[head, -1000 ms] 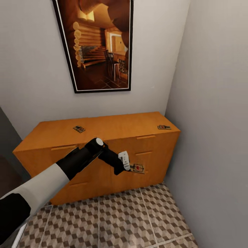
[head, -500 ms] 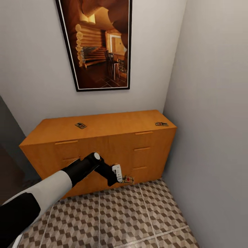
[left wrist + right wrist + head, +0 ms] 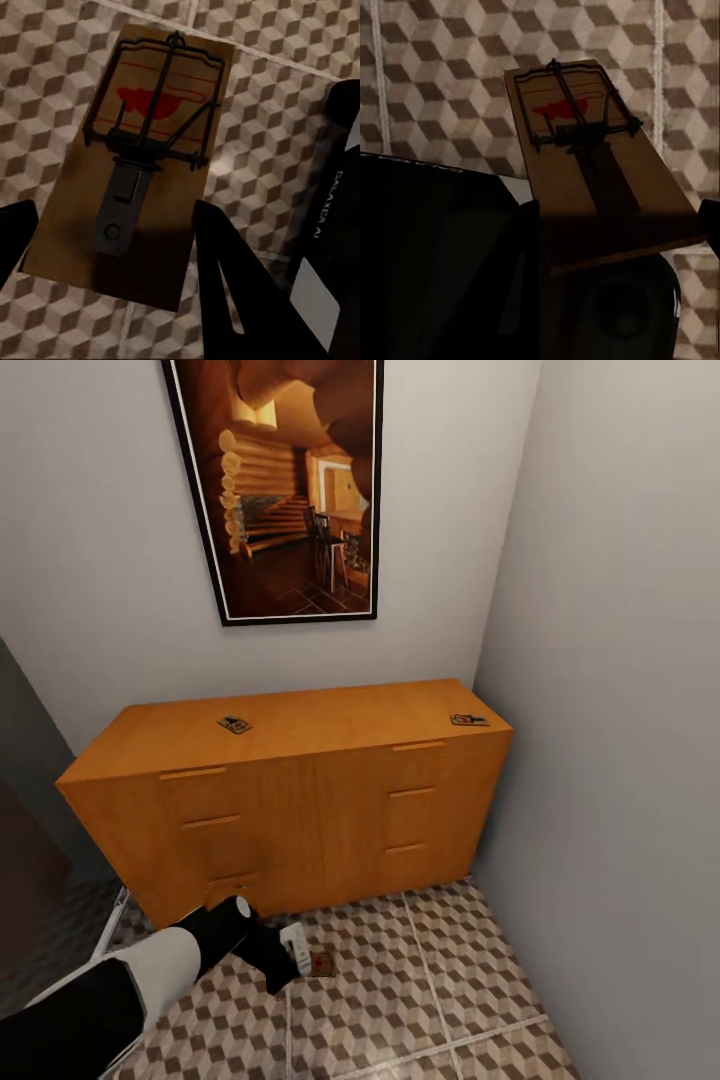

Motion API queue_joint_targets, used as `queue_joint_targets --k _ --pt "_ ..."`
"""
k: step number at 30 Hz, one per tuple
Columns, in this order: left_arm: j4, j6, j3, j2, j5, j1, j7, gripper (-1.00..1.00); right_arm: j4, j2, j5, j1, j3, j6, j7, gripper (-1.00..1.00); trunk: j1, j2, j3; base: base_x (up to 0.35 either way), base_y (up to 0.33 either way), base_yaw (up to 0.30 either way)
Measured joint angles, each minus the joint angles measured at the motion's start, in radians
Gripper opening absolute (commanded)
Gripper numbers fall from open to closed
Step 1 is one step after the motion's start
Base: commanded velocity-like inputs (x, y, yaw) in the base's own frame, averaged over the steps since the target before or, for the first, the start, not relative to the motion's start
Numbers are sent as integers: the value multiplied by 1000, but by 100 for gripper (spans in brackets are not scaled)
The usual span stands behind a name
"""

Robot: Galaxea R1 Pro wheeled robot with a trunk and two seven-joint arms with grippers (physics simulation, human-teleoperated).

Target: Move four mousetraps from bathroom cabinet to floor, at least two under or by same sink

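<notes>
Four small flat tan wooden mousetraps (image 3: 234, 725) (image 3: 466, 720) (image 3: 135, 165) (image 3: 585, 150), one wide orange-tan wooden cabinet (image 3: 300, 800), and one black-framed picture (image 3: 290, 490).

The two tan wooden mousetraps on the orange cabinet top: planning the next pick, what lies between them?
Bare wood. In the head view, nothing lies between the left mousetrap and the right mousetrap on the orange cabinet top.

Soft, even simulated light in the head view; both wrist views darken nearest the camera (heavy shadow)
</notes>
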Motion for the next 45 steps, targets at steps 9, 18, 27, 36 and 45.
queue_joint_targets --k 9,18,27,36,45 --pt "128 -28 6 6 24 84 132 -100 -92 -2 0 0 0 1 -62 -100 0 0 0 0 0 0" --pt "141 -36 12 36 334 221 392 -100 -207 -34 -3 0 -3 5 -75 -100 0 0 0 0 0 0" --pt "142 -249 15 92 459 336 440 -100 -344 -41 -2 0 -8 40 -78 -100 0 0 0 0 0 0" --pt "143 -478 14 128 684 436 632 -100 -499 -40 -2 0 -12 195 -76 -100 0 0 0 0 0 0" --pt "144 -773 12 80 929 496 987 -100 -583 -39 -10 0 -16 236 -93 -100 0 0 0 0 0 0"
